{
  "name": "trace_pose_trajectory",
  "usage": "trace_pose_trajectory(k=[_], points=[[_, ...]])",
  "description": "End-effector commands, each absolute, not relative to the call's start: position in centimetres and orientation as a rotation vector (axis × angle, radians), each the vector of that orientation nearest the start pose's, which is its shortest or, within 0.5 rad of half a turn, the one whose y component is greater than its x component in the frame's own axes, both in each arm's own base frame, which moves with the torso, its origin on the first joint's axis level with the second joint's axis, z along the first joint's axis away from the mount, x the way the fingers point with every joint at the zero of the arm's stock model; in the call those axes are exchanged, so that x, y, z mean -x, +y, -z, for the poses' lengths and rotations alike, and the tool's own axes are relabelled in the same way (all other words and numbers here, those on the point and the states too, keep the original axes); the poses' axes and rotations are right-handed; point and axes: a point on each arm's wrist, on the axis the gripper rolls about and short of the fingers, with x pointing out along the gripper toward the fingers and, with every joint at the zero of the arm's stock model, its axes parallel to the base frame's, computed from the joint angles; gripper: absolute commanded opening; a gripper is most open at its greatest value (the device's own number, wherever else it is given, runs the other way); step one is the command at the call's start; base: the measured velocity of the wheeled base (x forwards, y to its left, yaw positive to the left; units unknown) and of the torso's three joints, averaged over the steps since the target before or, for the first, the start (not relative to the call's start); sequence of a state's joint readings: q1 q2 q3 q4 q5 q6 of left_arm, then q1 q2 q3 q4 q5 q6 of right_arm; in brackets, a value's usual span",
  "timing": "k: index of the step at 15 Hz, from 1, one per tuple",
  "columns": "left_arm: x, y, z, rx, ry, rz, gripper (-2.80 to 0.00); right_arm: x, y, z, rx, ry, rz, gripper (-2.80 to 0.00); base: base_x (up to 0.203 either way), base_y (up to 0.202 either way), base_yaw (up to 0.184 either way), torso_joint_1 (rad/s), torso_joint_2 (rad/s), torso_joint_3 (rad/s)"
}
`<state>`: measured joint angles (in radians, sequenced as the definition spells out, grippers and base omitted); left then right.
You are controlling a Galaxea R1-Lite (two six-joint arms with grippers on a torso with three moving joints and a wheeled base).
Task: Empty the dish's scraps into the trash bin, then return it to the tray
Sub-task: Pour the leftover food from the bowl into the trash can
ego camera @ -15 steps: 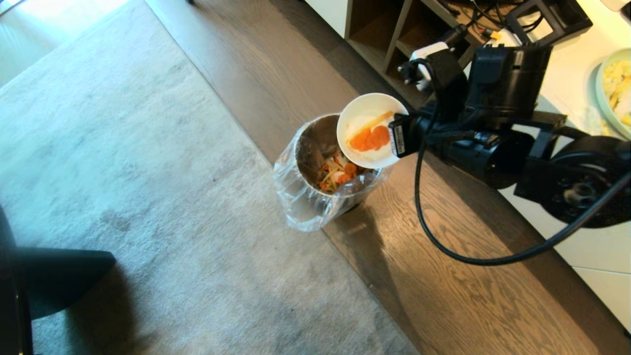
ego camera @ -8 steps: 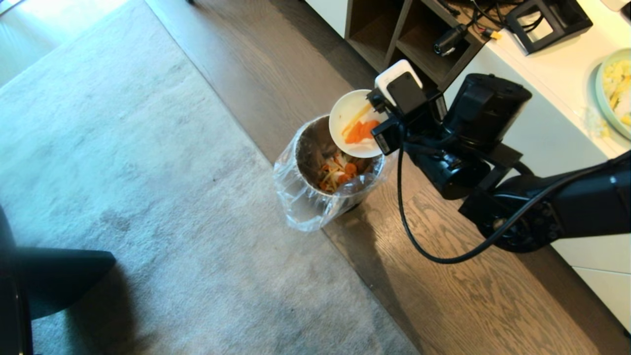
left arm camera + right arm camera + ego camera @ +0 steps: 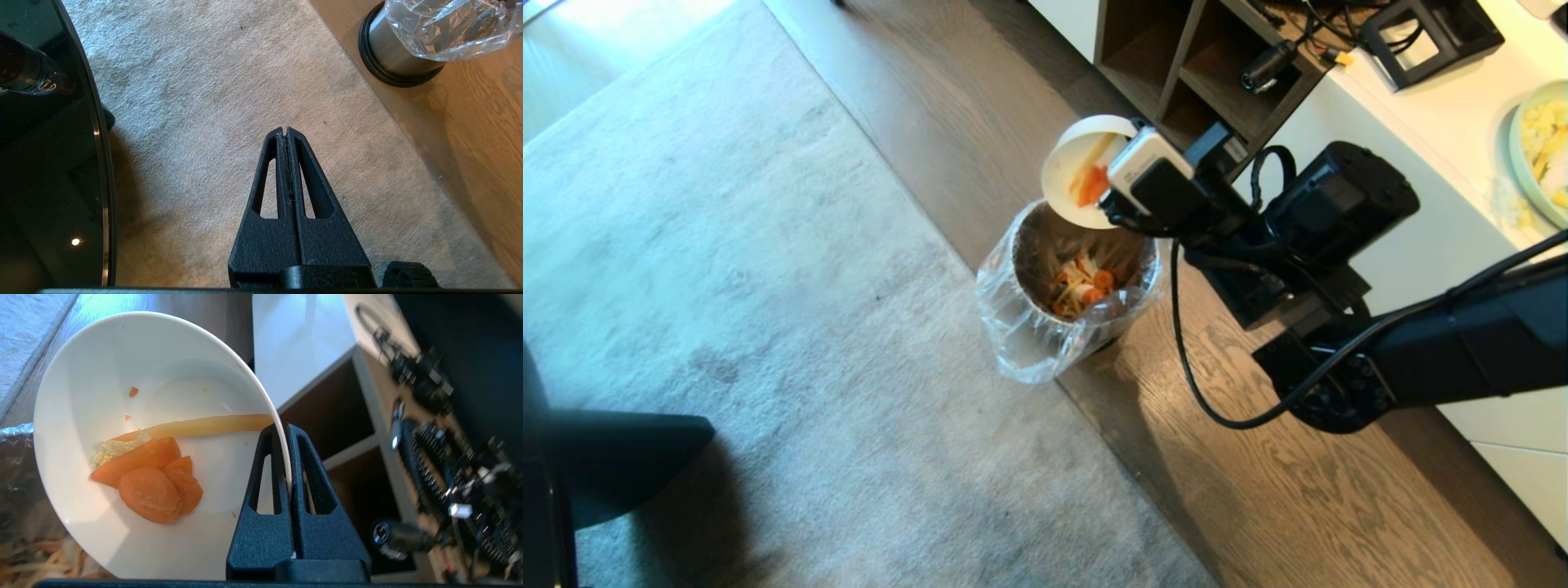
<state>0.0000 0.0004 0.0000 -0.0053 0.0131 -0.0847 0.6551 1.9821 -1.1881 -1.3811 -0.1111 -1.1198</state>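
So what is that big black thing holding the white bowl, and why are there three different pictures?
The black thing is a robot's arm. Its pinching hand, the right gripper, is clamped shut on the rim of the dish, a small white bowl.

One picture comes from a camera on the robot's head, looking down. There the bowl is tipped on its side above the trash bin, a metal bin on the floor with a clear bag in it and food already inside.

Another comes from a camera on the right wrist, close behind the fingers. It shows the scraps, orange carrot slices and a pale strip, sticking inside the bowl.

The last comes from the other wrist. The left gripper is shut, empty, hanging above the carpet.
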Motion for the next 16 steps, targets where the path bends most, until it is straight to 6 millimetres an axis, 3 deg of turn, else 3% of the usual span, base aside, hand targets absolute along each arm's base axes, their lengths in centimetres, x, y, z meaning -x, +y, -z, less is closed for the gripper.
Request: trace_pose_trajectory(k=[1,5,11,16], points=[[2.3,0.0,-7.6,0.086,-0.007,-0.014,-2.8,-30.1,22.9,-25.2,0.903,-0.825,-0.158,-2.8,0.0,0.0,0.0,0.0,0.0,0.0],[2.3,0.0,-7.6,0.086,-0.007,-0.014,-2.8,-29.6,22.6,-23.7,0.951,-0.888,-0.155,-2.8,0.0,0.0,0.0,0.0,0.0,0.0],[2.3,0.0,-7.6,0.086,-0.007,-0.014,-2.8,-29.8,22.8,-25.4,0.952,-1.017,-0.179,-2.8,0.0,0.0,0.0,0.0,0.0,0.0],[2.3,0.0,-7.6,0.086,-0.007,-0.014,-2.8,-31.8,21.4,-25.2,1.011,-1.045,-0.161,-2.8,0.0,0.0,0.0,0.0,0.0,0.0]])
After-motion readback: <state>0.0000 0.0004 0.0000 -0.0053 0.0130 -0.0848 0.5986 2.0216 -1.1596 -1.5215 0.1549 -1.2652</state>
